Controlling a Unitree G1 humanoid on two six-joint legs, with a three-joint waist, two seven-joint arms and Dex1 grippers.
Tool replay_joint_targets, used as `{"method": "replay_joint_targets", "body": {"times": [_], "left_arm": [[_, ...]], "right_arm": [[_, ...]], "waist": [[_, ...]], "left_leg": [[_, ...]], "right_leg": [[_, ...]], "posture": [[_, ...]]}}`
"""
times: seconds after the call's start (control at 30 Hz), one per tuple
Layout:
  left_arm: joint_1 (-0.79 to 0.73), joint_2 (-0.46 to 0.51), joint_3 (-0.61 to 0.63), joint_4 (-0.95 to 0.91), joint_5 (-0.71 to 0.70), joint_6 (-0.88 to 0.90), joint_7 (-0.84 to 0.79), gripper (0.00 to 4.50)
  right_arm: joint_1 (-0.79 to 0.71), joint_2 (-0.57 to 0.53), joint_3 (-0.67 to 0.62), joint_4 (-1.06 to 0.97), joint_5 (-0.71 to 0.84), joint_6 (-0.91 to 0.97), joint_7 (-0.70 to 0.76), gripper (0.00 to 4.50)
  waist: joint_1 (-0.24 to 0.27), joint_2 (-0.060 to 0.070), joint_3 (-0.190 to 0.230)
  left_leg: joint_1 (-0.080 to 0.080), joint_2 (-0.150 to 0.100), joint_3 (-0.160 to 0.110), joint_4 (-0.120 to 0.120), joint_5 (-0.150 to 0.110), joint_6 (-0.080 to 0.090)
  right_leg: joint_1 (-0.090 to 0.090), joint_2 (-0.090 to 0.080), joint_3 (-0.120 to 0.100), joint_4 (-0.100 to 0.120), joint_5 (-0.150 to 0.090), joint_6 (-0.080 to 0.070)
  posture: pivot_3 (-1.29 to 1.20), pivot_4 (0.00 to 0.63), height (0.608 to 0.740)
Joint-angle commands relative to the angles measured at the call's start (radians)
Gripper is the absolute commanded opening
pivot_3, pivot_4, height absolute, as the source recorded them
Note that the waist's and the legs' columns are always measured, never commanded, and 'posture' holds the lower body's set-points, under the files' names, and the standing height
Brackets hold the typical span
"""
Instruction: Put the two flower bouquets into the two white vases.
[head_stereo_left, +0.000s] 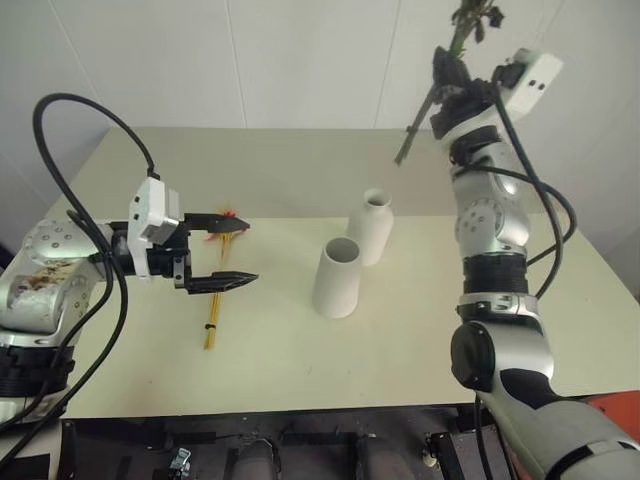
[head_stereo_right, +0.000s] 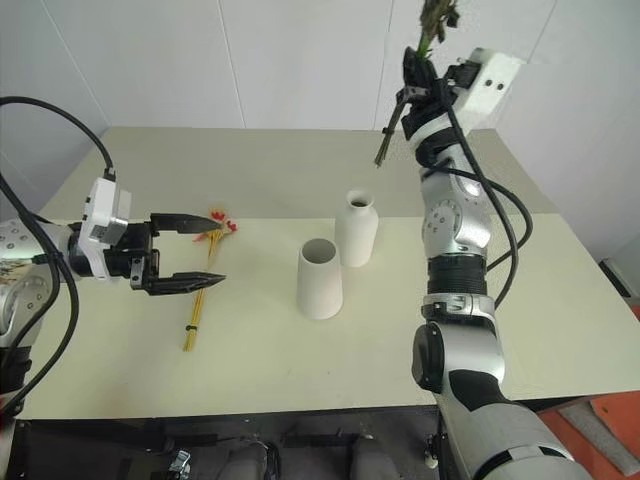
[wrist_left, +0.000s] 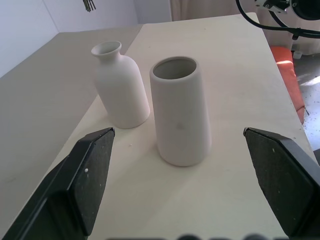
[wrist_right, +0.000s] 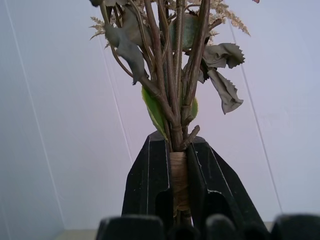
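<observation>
Jaws pinching bushy bouquet (wrist_right: 172, 75) (leafy, beige grasses)

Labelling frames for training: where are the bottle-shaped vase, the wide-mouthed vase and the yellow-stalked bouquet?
bottle-shaped vase (head_stereo_left: 371, 232): left eye view, rounded body.
wide-mouthed vase (head_stereo_left: 337, 282): left eye view, side wall.
yellow-stalked bouquet (head_stereo_left: 211, 323): left eye view, lower stalks.

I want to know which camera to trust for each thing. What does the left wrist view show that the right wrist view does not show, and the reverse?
Left wrist view: the wide-mouthed vase and the bottle-shaped vase standing upright side by side on the table, seen between the open left gripper fingers.

Right wrist view: the right gripper shut on the wrapped stems of the bushy bouquet, with leaves and beige grasses above.

Shared: each looks along its own black fingers, with a pale wall behind.
</observation>
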Motion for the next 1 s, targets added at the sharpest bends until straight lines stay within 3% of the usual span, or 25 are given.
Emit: {"method": "replay_joint_targets", "body": {"times": [0.03, 1.0], "left_arm": [[0.021, 0.025, 0.050, -0.040, -0.027, 0.010, 0.008, 4.50], [0.059, 0.075, 0.087, -0.068, -0.050, 0.033, 0.011, 4.50]], "right_arm": [[-0.023, 0.024, 0.013, -0.004, 0.009, 0.002, 0.014, 0.19], [0.143, 0.066, 0.083, 0.015, -0.097, -0.146, 0.086, 0.19]], "waist": [[-0.002, 0.000, 0.000], [-0.001, 0.000, 0.000]], "left_leg": [[0.001, 0.000, 0.000, 0.000, 0.000, 0.000], [0.001, 0.000, 0.000, 0.000, 0.000, 0.000]], "right_leg": [[0.000, 0.000, 0.000, 0.001, 0.000, 0.000], [0.000, 0.000, 0.000, 0.002, -0.001, -0.001]], "posture": [[0.00, 0.150, 0.740], [0.00, 0.150, 0.740]]}}
